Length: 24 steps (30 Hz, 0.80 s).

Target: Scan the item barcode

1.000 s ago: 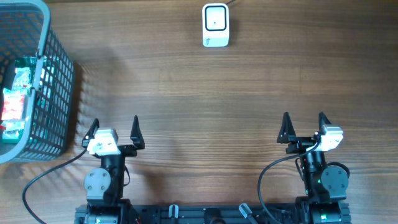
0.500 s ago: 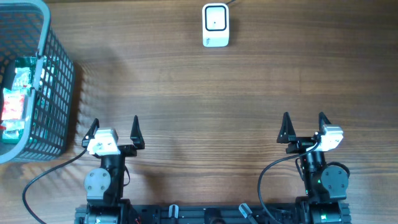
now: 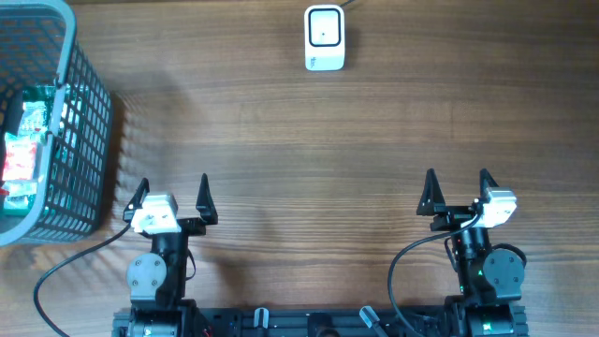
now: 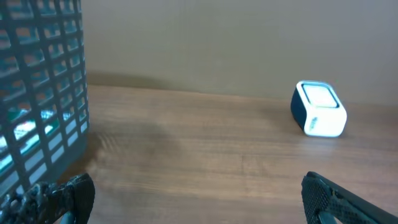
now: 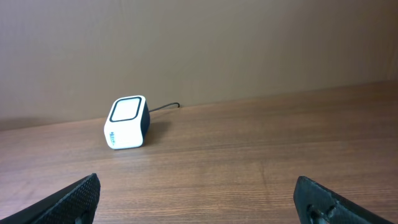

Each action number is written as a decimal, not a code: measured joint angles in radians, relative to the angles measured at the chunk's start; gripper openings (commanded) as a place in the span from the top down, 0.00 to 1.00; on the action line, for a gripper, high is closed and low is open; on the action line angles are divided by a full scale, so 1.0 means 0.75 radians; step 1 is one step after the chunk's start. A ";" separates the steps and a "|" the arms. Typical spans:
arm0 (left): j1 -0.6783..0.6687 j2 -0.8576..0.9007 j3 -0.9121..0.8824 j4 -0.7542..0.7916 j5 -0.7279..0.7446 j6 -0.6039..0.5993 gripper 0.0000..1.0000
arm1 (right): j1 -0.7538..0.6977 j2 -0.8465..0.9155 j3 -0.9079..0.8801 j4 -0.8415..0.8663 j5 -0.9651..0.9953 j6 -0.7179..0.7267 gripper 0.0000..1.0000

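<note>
I read the grey mesh basket [image 3: 92, 140] at the far left of the table [image 3: 309, 159]. It holds the packets [image 3: 22, 140] (green and red print; the mesh wall hides their count). The white scanner [image 3: 325, 37] stands at the far edge, centre, well apart from the basket, with its cable [image 5: 165, 107] running behind it. The left gripper [image 3: 173, 184] sits near the basket's near corner, fingers spread wide and empty. The right gripper [image 3: 457, 176] is equally spread and empty, well apart from the scanner.
</note>
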 measured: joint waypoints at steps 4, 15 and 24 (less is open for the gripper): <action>0.000 0.001 -0.001 0.114 0.014 0.001 0.00 | 0.000 0.001 0.000 0.001 0.000 0.001 0.00; 0.000 0.009 0.242 0.018 0.125 -0.056 0.00 | 0.000 0.001 0.000 0.001 0.000 0.000 0.00; 0.000 0.482 1.183 -0.854 0.144 -0.112 0.00 | 0.000 0.005 0.001 0.006 0.000 0.001 0.00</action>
